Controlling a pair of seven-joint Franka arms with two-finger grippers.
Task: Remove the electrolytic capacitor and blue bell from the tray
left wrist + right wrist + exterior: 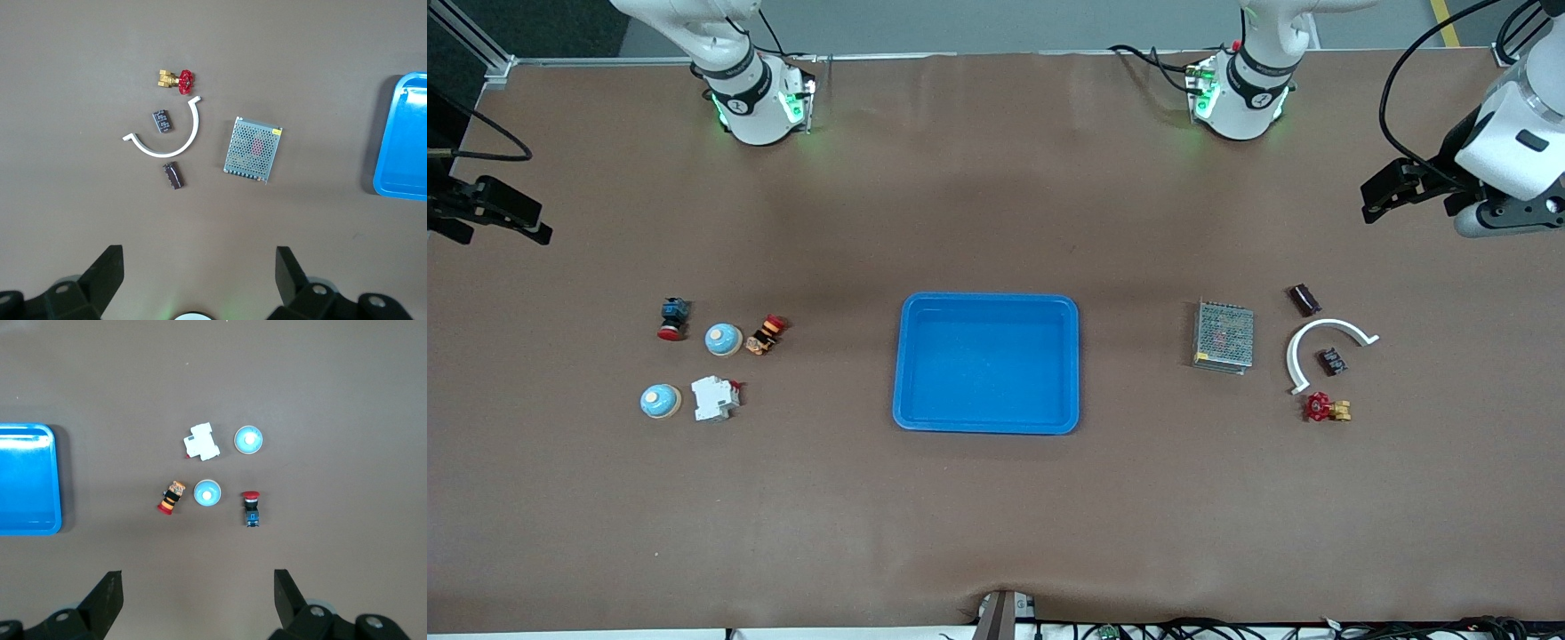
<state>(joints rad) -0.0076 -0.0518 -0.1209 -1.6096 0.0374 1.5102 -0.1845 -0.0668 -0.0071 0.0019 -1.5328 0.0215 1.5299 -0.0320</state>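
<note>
Two pale blue bells rest on the table toward the right arm's end; the right wrist view shows both bells. A dark cylindrical capacitor lies toward the left arm's end. A second dark capacitor sits inside a white arc. My left gripper hangs open and empty high over that end of the table. At the other end, my right gripper is also open and empty, high above the table.
A blue tray sits mid-table. By the capacitors: a metal mesh box, the white arc, a red-handled brass valve. By the bells: a red push button, an orange-and-red part, a white breaker.
</note>
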